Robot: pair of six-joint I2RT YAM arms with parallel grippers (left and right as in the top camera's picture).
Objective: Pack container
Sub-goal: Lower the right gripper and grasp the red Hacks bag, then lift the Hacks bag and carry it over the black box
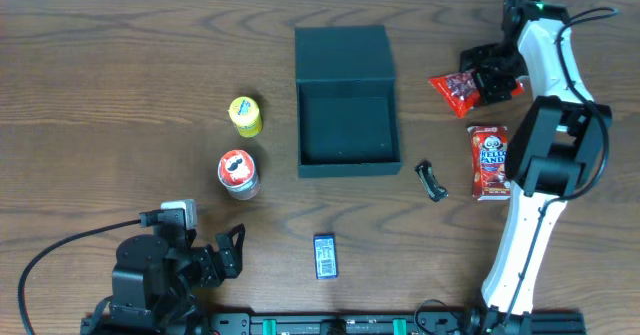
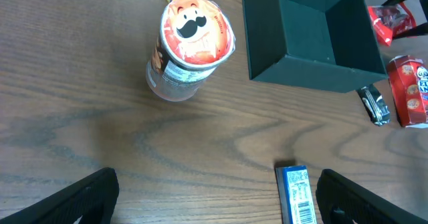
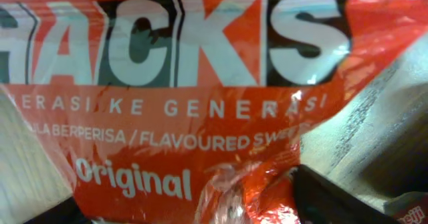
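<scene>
Red pack (image 3: 200,137) lettering at right wrist, container (image 1: 345,125) overhead

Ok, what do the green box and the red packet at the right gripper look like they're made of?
The container: likely cardboard or rigid paperboard, matte dark teal; flat panels, crisp edges, no shine. The red packet: thin glossy plastic film, going by its wrinkles and bright glare in the right wrist view.
</scene>
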